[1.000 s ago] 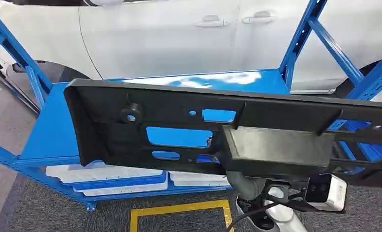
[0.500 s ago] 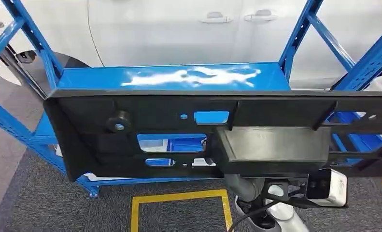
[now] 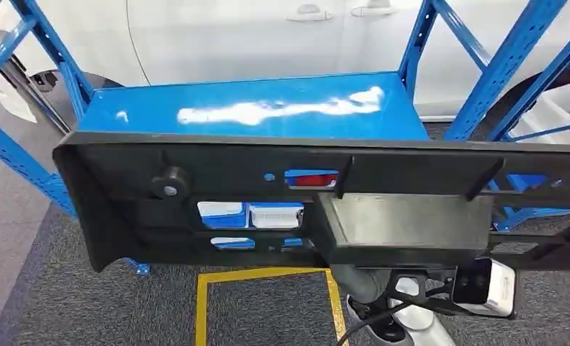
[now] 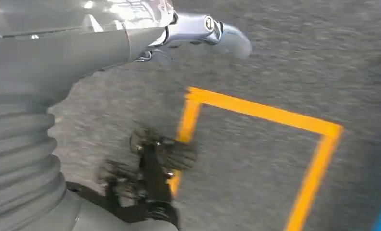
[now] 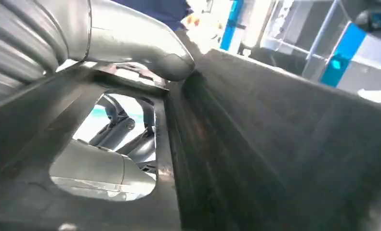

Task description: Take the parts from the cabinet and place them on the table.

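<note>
Black part (image 3: 217, 191) in right robot hand (image 5: 130, 48).

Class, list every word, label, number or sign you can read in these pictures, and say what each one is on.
There is no readable text in these pictures.
The black plastic panel carries no lettering.
The blue shelf carries none either.
The yellow floor marking is a plain line, not a sign.
The round mark on the left hand's metal part is too small and blurred to read.
The right hand rests on the panel, unmarked.
</note>
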You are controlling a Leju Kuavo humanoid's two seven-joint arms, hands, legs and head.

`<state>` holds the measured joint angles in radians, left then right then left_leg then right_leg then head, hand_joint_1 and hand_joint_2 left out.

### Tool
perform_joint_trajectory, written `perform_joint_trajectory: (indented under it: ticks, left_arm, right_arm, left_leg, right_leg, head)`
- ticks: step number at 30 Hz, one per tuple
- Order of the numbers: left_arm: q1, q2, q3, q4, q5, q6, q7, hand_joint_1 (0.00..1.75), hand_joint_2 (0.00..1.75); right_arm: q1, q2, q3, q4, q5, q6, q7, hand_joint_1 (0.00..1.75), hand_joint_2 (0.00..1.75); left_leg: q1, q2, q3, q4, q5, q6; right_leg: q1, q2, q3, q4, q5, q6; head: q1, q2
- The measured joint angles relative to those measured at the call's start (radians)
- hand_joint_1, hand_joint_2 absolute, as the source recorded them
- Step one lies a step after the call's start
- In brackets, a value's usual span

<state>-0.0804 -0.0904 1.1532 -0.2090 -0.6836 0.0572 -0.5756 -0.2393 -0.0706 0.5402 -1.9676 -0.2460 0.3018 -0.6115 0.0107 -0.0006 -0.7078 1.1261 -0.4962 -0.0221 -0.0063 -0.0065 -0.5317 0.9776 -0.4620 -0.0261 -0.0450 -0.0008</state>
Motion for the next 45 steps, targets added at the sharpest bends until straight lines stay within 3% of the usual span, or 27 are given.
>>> perform_joint_trajectory:
  ticks: [1, 2, 4, 6, 7, 8, 9, 12, 13, 14, 16, 18, 20, 22, 23, 27, 29, 30, 32, 34, 36, 37, 38, 39, 42, 43, 45]
  left_arm:
    - [0.0, 0.0, 0.0, 0.0, -0.003, 0.001, 0.01, 0.0, 1.75]
    - [0.001, 0.0, 0.0, 0.0, -0.008, 0.003, 0.017, 0.0, 1.75]
    - [0.0, 0.001, 0.0, 0.0, -0.013, 0.003, 0.026, 0.0, 1.75]
    - [-0.001, 0.003, 0.0, 0.0, -0.013, -0.005, 0.031, 0.0, 1.75]
    - [-0.002, 0.003, 0.0, 0.0, -0.014, -0.007, 0.032, 0.0, 1.75]
    - [-0.006, 0.003, 0.0, 0.0, -0.016, -0.007, 0.032, 0.0, 1.75]
    - [-0.008, 0.003, 0.0, 0.0, -0.016, -0.008, 0.032, 0.0, 1.75]
    - [-0.003, 0.003, 0.0, 0.0, -0.019, -0.008, 0.04, 0.0, 1.75]
    - [-0.002, 0.002, 0.0, 0.0, -0.019, -0.008, 0.044, 0.0, 1.75]
    - [-0.002, 0.002, 0.0, 0.0, -0.021, -0.008, 0.05, 0.0, 1.75]
    - [-0.002, 0.003, 0.0, 0.0, -0.025, -0.008, 0.069, 0.0, 1.75]
    - [-0.001, 0.004, 0.0, 0.0, -0.034, -0.007, 0.126, 0.0, 1.75]
    - [0.001, 0.004, 0.0, 0.0, -0.046, 0.005, 0.209, 0.0, 1.75]
    - [0.0, 0.004, 0.0, 0.0, -0.052, 0.009, 0.298, 0.0, 1.75]
    - [0.0, 0.004, 0.0, 0.0, -0.055, 0.01, 0.332, 0.0, 1.75]
    - [-0.001, 0.011, 0.0, 0.0, -0.069, 0.013, 0.438, 0.0, 1.75]
    - [-0.001, 0.019, 0.0, 0.0, -0.079, 0.013, 0.488, 0.0, 1.75]
    - [-0.001, 0.02, 0.0, 0.0, -0.088, 0.015, 0.515, 0.0, 1.75]
    - [0.001, 0.021, -0.003, 0.0, -0.1, 0.033, 0.547, 0.0, 1.75]
    - [0.002, 0.022, -0.003, 0.0, -0.103, 0.063, 0.572, 0.0, 1.75]
    - [0.002, 0.025, -0.003, 0.0, -0.099, 0.062, 0.583, 0.0, 1.75]
    - [0.002, 0.029, -0.003, 0.0, -0.096, 0.05, 0.583, 0.0, 1.75]
    - [0.003, 0.029, -0.003, 0.0, -0.097, 0.043, 0.583, 0.0, 1.75]
    - [0.002, 0.029, -0.003, 0.0, -0.097, 0.04, 0.582, 0.0, 1.75]
    - [0.001, 0.032, -0.003, 0.0, -0.106, 0.028, 0.575, 0.0, 1.75]
    - [0.0, 0.032, -0.003, 0.0, -0.106, 0.027, 0.575, 0.0, 1.75]
    - [-0.002, 0.035, -0.004, 0.0, -0.108, 0.024, 0.571, 0.0, 1.75]
  right_arm:
    - [0.002, 0.0, 0.0, 0.0, 0.005, 0.009, -0.004, 1.75, 1.75]
    - [0.002, 0.0, 0.0, 0.0, 0.008, 0.016, -0.01, 1.75, 1.75]
    - [0.001, -0.002, 0.0, 0.002, 0.009, 0.027, -0.029, 1.75, 1.75]
    - [0.001, -0.006, 0.0, 0.002, 0.004, 0.035, -0.044, 1.75, 1.75]
    - [0.0, -0.008, 0.0, 0.002, 0.001, 0.038, -0.049, 1.75, 1.75]
    - [0.0, -0.008, 0.0, 0.0, -0.002, 0.04, -0.053, 1.75, 1.75]
    - [-0.001, -0.009, 0.0, -0.001, -0.005, 0.04, -0.055, 1.75, 1.75]
    - [-0.004, -0.01, 0.001, -0.002, -0.006, 0.041, -0.055, 1.75, 1.75]
    - [-0.003, -0.012, 0.001, -0.003, -0.006, 0.039, -0.055, 1.75, 1.75]
    - [-0.004, -0.013, 0.0, -0.003, -0.006, 0.038, -0.055, 1.75, 1.75]
    - [0.0, -0.016, 0.0, -0.003, -0.005, 0.037, -0.056, 1.75, 1.75]
    - [0.007, -0.019, 0.0, -0.003, -0.001, 0.039, -0.063, 1.75, 1.75]
    - [0.009, -0.019, 0.0, -0.003, 0.006, 0.046, -0.069, 1.75, 1.75]
    - [0.007, -0.019, -0.001, -0.006, 0.013, 0.055, -0.072, 1.75, 1.75]
    - [0.006, -0.019, -0.002, -0.008, 0.015, 0.059, -0.072, 1.75, 1.75]
    - [0.006, -0.02, -0.003, -0.013, 0.016, 0.063, -0.074, 1.75, 1.75]
    - [0.005, -0.02, -0.006, -0.014, 0.015, 0.071, -0.074, 1.75, 1.75]
    - [0.004, -0.02, -0.007, -0.013, 0.013, 0.077, -0.074, 1.75, 1.75]
    - [0.005, -0.02, -0.008, -0.01, 0.012, 0.084, -0.074, 1.75, 1.75]
    - [0.006, -0.02, -0.008, -0.004, 0.011, 0.086, -0.075, 1.75, 1.75]
    - [0.006, -0.021, -0.009, -0.001, 0.011, 0.083, -0.078, 1.75, 1.75]
    - [0.006, -0.021, -0.01, 0.0, 0.011, 0.079, -0.08, 1.75, 1.75]
    - [0.006, -0.021, -0.011, 0.0, 0.012, 0.076, -0.082, 1.75, 1.75]
    - [0.006, -0.021, -0.013, 0.0, 0.013, 0.075, -0.084, 1.75, 1.75]
    - [0.013, -0.023, -0.018, 0.0, 0.017, 0.074, -0.085, 1.75, 1.75]
    - [0.013, -0.023, -0.02, 0.0, 0.017, 0.074, -0.085, 1.75, 1.75]
    - [0.01, -0.026, -0.026, 0.0, 0.018, 0.071, -0.086, 1.75, 1.75]
  left_leg:
    - [0.002, 0.0, -0.017, 0.081, -0.052, -0.003]
    - [0.002, 0.0, -0.027, 0.149, -0.077, -0.007]
    - [0.002, 0.0, -0.003, 0.188, -0.045, -0.009]
    - [0.003, 0.0, 0.101, 0.07, 0.02, -0.005]
    - [0.003, 0.0, 0.173, -0.022, 0.019, 0.0]
    - [-0.003, 0.0, 0.235, -0.112, -0.028, 0.006]
    - [-0.005, -0.001, 0.243, -0.138, -0.034, 0.015]
    - [-0.007, -0.001, 0.228, -0.147, -0.017, 0.034]
    - [0.0, 0.006, 0.227, -0.152, -0.005, 0.04]
    - [0.0, 0.007, 0.223, -0.152, 0.002, 0.048]
    - [-0.001, 0.008, 0.207, -0.151, 0.013, 0.052]
    - [-0.002, 0.008, 0.192, -0.147, 0.021, 0.05]
    - [-0.001, 0.008, 0.186, -0.142, 0.023, 0.047]
    - [-0.002, 0.007, 0.186, -0.137, 0.022, 0.044]
    - [-0.002, 0.007, 0.179, -0.137, 0.022, 0.04]
    - [-0.005, 0.007, 0.167, -0.132, 0.028, 0.018]
    - [-0.004, 0.005, 0.153, -0.097, -0.005, 0.008]
    - [-0.004, 0.005, 0.123, -0.03, -0.044, 0.005]
    - [0.0, 0.005, 0.045, 0.14, -0.117, -0.002]
    - [0.003, 0.005, 0.022, 0.191, -0.111, -0.006]
    - [0.008, 0.003, 0.079, 0.071, -0.031, -0.006]
    - [0.012, -0.01, 0.133, -0.038, 0.021, -0.005]
    - [0.018, -0.049, 0.159, -0.095, 0.02, -0.003]
    - [0.014, -0.059, 0.163, -0.108, 0.014, -0.004]
    - [0.009, -0.038, 0.158, -0.105, 0.018, 0.013]
    - [0.017, -0.028, 0.158, -0.115, 0.025, 0.023]
    - [0.016, -0.008, 0.156, -0.119, 0.032, 0.036]
  right_leg:
    - [0.003, -0.001, -0.014, 0.001, 0.012, -0.002]
    - [0.004, -0.001, -0.03, 0.004, 0.022, -0.003]
    - [0.006, -0.001, -0.063, 0.013, 0.042, 0.001]
    - [0.005, 0.0, -0.098, 0.024, 0.057, 0.006]
    - [0.006, 0.001, -0.111, 0.027, 0.066, 0.009]
    - [0.011, 0.001, -0.12, 0.032, 0.072, 0.016]
    - [0.01, 0.0, -0.119, 0.032, 0.08, 0.022]
    - [0.008, 0.0, -0.118, 0.024, 0.103, 0.041]
    - [0.002, 0.004, -0.124, 0.034, 0.09, 0.046]
    - [0.003, 0.005, -0.139, 0.069, 0.052, 0.053]
    - [-0.002, 0.005, -0.2, 0.231, -0.047, 0.063]
    - [-0.005, 0.005, -0.236, 0.35, -0.09, 0.069]
    - [-0.007, 0.005, -0.173, 0.27, -0.044, 0.068]
    - [-0.006, 0.005, -0.065, 0.088, 0.026, 0.058]
    - [-0.003, 0.006, -0.039, 0.044, 0.013, 0.047]
    - [0.005, 0.006, -0.052, 0.029, 0.016, 0.028]
    - [-0.005, 0.004, -0.044, 0.016, 0.022, 0.017]
    - [-0.005, 0.002, -0.044, 0.016, 0.022, 0.009]
    - [-0.003, 0.007, -0.046, 0.017, 0.023, 0.007]
    - [-0.003, 0.017, -0.047, 0.02, 0.023, 0.007]
    - [-0.005, 0.033, -0.047, 0.026, 0.023, 0.01]
    - [-0.006, 0.044, -0.047, 0.032, 0.022, 0.013]
    - [-0.007, 0.049, -0.051, 0.035, 0.021, 0.018]
    - [0.001, 0.056, -0.058, 0.043, 0.02, 0.025]
    - [-0.005, 0.081, -0.072, 0.038, 0.035, 0.048]
    - [-0.004, 0.088, -0.075, 0.041, 0.035, 0.053]
    - [-0.004, 0.031, -0.105, 0.111, -0.022, 0.06]
  head:
    - [0.0, 0.0]
    - [0.0, 0.0]
    - [0.0, 0.0]
    - [0.0, 0.0]
    - [0.0, 0.0]
    - [0.0, 0.0]
    - [0.0, 0.0]
    - [0.0, 0.0]
    - [0.0, 0.0]
    - [0.0, 0.0]
    - [0.0, 0.0]
    - [0.0, 0.0]
    - [0.0, 0.0]
    - [0.0, 0.0]
    - [0.0, 0.0]
    - [0.0, 0.0]
    - [0.0, 0.0]
    - [0.0, 0.0]
    - [0.0, 0.0]
    - [0.0, 0.0]
    - [0.0, 0.0]
    - [0.0, 0.0]
    - [0.0, 0.0]
    - [0.0, 0.0]
    - [0.0, 0.0]
    - [0.0, 0.0]
    - [0.0, 0.0]
